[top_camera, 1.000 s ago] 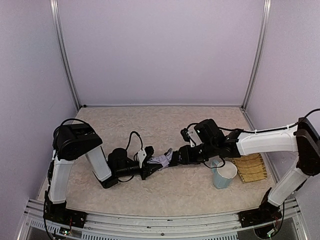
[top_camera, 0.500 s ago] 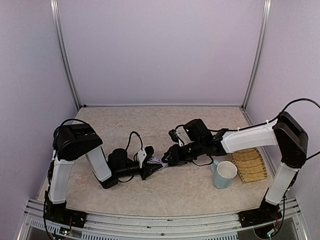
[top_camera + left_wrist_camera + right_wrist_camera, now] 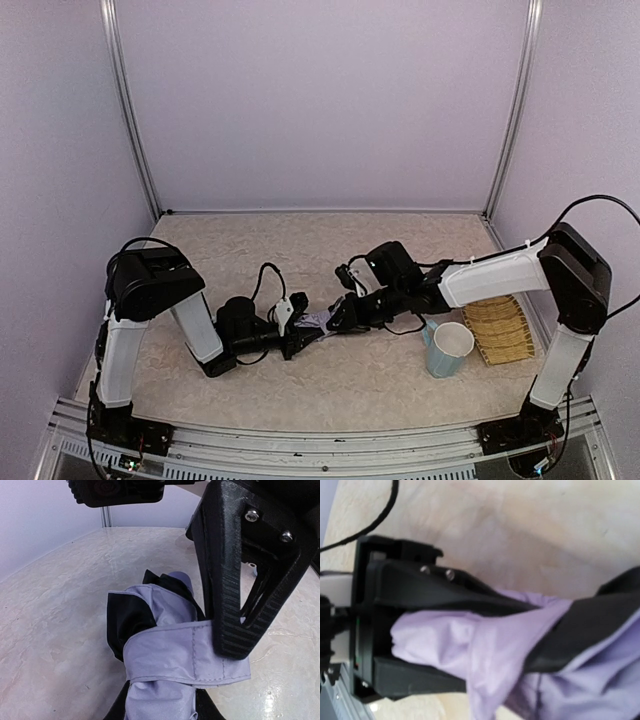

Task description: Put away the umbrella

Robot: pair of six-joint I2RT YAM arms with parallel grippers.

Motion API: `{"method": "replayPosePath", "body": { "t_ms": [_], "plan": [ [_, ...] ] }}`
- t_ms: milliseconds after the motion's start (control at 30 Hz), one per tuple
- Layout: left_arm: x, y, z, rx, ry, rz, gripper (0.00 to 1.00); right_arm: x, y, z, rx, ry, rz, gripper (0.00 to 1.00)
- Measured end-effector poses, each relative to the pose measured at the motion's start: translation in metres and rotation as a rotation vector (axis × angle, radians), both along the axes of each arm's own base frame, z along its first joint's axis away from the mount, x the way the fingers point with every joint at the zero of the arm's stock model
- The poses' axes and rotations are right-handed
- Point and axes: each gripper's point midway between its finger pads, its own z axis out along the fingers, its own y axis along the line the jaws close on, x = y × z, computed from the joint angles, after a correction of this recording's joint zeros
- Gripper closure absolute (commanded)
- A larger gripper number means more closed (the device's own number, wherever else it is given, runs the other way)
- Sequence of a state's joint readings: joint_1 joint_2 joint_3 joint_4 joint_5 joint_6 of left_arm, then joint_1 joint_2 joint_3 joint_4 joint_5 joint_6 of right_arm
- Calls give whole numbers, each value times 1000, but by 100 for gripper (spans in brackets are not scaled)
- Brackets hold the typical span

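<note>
1. The umbrella (image 3: pixel 318 323) lay low over the table (image 3: pixel 300 250), near the middle and a little left, spanning the gap between the two arms. It was folded into a crumpled lavender bundle with the black lining showing at one side.
2. In the left wrist view a flat stitched strap (image 3: pixel 185 650) ran across the bundle. Its free end sat under the tip of the other arm's black finger (image 3: pixel 225 590).
3. The left gripper (image 3: pixel 303 336) was clamped on one end of the bundle. The right wrist view showed its two dark fingers with lavender cloth pinched between them.
4. The right gripper (image 3: pixel 340 317) was touching the umbrella from the opposite side. One finger met the strap, but I could not tell whether the jaws were closed on anything.
5. Judged step: binding the folded canopy with its strap; stowing not yet begun.
6. Next move, as I read it: the left arm holds firm while the right draws the strap snug around the cloth and presses its end down. No fastener was visible, so the spot to press is uncertain.
7. A mug (image 3: pixel 450 350) and a woven mat (image 3: pixel 500 332) sat well off to the right, apart from the work
</note>
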State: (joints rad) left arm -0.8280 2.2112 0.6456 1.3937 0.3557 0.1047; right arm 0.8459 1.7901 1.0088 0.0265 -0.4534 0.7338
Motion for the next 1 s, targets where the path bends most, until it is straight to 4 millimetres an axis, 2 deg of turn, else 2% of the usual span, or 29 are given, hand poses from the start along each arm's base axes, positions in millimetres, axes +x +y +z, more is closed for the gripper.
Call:
{"method": "replayPosePath", "body": {
  "t_ms": [233, 400, 500, 567, 833, 933, 967, 1000],
  "plan": [
    [-1, 0, 0, -10, 13, -24, 100, -12, 0, -9, 33, 15, 22, 100],
    [-2, 0, -1, -17, 21, -38, 98, -8, 1, -21, 27, 5, 19, 100],
    [-1, 0, -1, -22, 33, -42, 70, -1, 3, -30, 8, -13, 24, 100],
    [-1, 1, -1, -28, 46, -45, 56, 3, 2, -30, -2, -36, 23, 100],
    [-9, 10, -9, -15, 100, -78, 34, 12, -1, -35, -44, -97, 16, 100],
    [-12, 17, -9, -28, 128, -104, 33, 17, 0, -34, -56, -122, 15, 100],
    [-13, 19, -9, -35, 134, -109, 37, 19, 0, -34, -60, -127, 13, 100],
    [-15, 22, -8, -42, 144, -112, 46, 20, 1, -35, -63, -133, 15, 100]
  ]
}}
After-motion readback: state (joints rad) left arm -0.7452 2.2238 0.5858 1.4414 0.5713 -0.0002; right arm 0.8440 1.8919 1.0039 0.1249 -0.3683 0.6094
